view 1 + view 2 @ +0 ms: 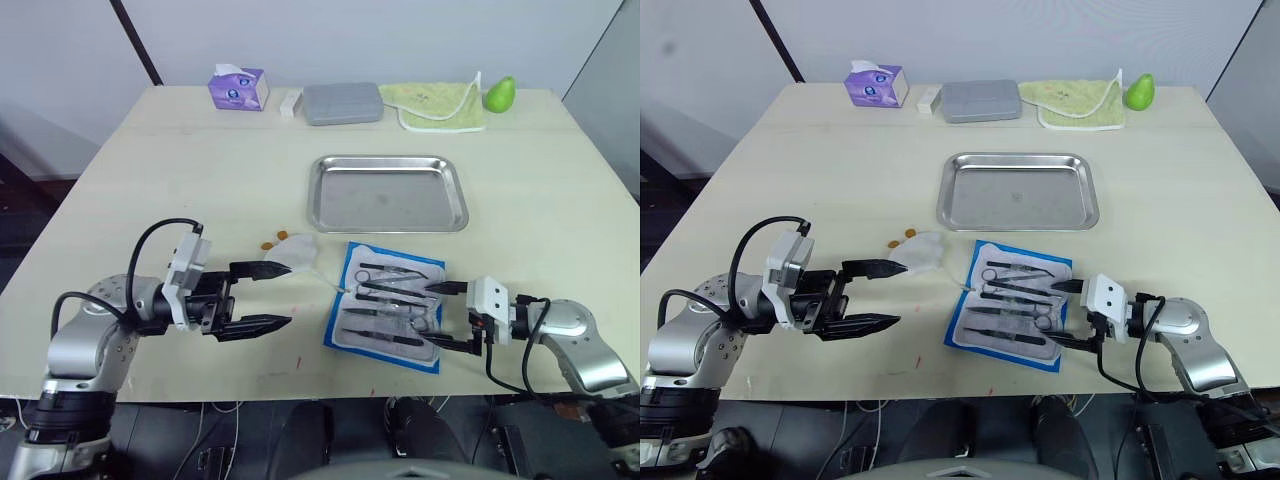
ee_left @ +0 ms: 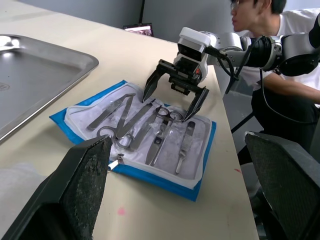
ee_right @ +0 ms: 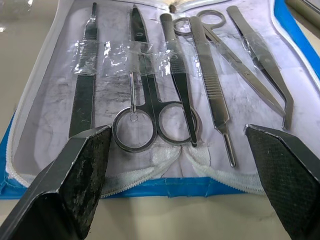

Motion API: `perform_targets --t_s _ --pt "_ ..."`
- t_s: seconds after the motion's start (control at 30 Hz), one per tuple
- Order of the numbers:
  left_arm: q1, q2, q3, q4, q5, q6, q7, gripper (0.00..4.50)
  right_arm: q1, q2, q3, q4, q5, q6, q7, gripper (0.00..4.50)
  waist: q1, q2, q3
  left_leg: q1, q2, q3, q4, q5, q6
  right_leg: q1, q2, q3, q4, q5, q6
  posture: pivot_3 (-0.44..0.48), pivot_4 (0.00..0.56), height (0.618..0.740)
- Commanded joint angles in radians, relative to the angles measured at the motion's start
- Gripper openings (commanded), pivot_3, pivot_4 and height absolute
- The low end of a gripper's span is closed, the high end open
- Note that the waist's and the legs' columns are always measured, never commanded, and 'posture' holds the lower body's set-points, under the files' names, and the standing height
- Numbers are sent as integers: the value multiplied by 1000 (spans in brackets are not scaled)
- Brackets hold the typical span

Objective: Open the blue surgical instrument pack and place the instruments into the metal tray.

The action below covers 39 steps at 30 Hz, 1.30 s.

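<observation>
In the left eye view, the blue surgical instrument pack [image 1: 385, 306] is seen lying open and flat near the front edge of the table [image 1: 150, 180], its pale lining up and the instruments [image 1: 388, 296] laid in a row on it. The metal tray [image 1: 388, 192] is set just behind the pack, apart from it. The left gripper [image 1: 270, 296] is held wide open beside the pack, nothing between its fingers; a crumpled clear wrapper [image 1: 292, 250] lies by its upper finger. The right gripper [image 1: 447, 316] is spread wide at the pack's right edge, gripping nothing.

In the left wrist view, the right gripper [image 2: 175, 94] is shown poised over the scissor rings [image 2: 166, 113], fingers apart. A seated person [image 2: 280, 60] is seen past the table.

In the right wrist view, scissors [image 3: 145, 95], forceps [image 3: 212, 85] and a scalpel handle [image 3: 84, 85] are seen under clear tape strips, between the opened fingers.
</observation>
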Motion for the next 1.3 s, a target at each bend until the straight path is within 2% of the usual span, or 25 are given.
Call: perform_targets --t_s 0.03,0.3,0.5,0.83,0.93,0.97,1.0,1.1,1.3 --pt "-35 -10 -17 -17 2 -16 12 4500 -3 -5 13 47 -19 36 -1 4404 0 0 0 0 0 0 0 0 0 0 0 0 0 0 0 0 150 736" --pt "-96 -35 -66 15 21 -1 39 4500 24 44 19 59 16 88 -22 4404 -3 -1 -1 1 0 0 0 0 0 0 1 0 0 0 0 0 150 736" --pt "-175 -73 -137 71 85 -24 71 4500 29 61 37 166 -17 -1 -2 4404 -2 -5 -4 2 0 0 0 0 0 1 2 0 0 0 -1 0 150 736" --pt "-395 -148 -287 290 246 -62 67 4500 32 105 45 299 -30 -110 3 4404 -3 -14 -10 5 -1 0 0 0 0 4 3 -1 0 1 -1 0 150 736" --pt "-502 -189 -364 392 311 -101 13 4500 31 106 44 320 -36 -126 -5 4404 -4 -16 -12 11 -1 0 -1 0 0 10 3 -1 -2 1 -1 0 150 736" --pt "-541 -208 -390 437 340 -114 12 4098 32 107 45 322 -37 -129 -8 4500 -3 -17 -12 13 -1 0 -2 0 0 12 3 -1 -2 0 -2 0 150 736" --pt "-568 -223 -407 471 361 -132 6 3997 33 108 46 321 -37 -130 -11 4500 -1 -18 -12 16 -1 1 -3 0 0 14 3 0 -2 0 -2 0 150 736" --pt "-652 -277 -462 572 445 -200 10 2847 39 111 46 310 -36 -131 -20 4500 -2 -20 -14 16 -1 3 -3 0 0 15 3 0 -2 0 -2 0 150 736" --pt "-743 -350 -523 708 554 -276 24 2847 51 114 49 283 -35 -128 -35 4500 -6 -20 -14 16 -1 3 -4 0 0 14 4 1 -2 0 -2 0 150 736"
